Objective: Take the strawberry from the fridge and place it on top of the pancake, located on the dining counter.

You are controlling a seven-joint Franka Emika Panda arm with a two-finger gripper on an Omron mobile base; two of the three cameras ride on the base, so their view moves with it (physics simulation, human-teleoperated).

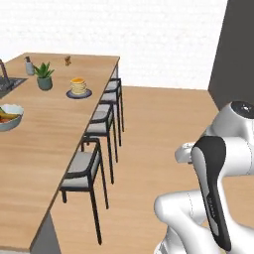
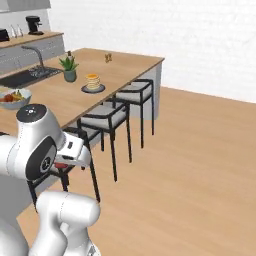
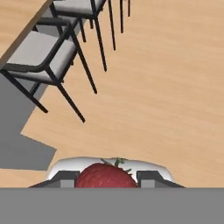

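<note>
Wood floor below, chairs (image 3: 48, 52) off to side. Gripper (image 3: 106, 178) fingers pinch strawberry (image 3: 105, 176) at mid-body. Berry soft, light, prob. bruises easy: keep squeeze gentle. Pancake (image 1: 78, 86) far off on dining counter (image 1: 39, 129), well apart.

We saw the pancake (image 1: 78, 86) on the dining counter (image 1: 44, 144), right of the plant (image 1: 44, 76); the fruit bowl (image 1: 9, 117) sat nearer, left. Chairs (image 1: 84, 171) lined the counter's right side. The strawberry (image 3: 106, 176) sat between the gripper (image 3: 105, 178) fingers.
</note>
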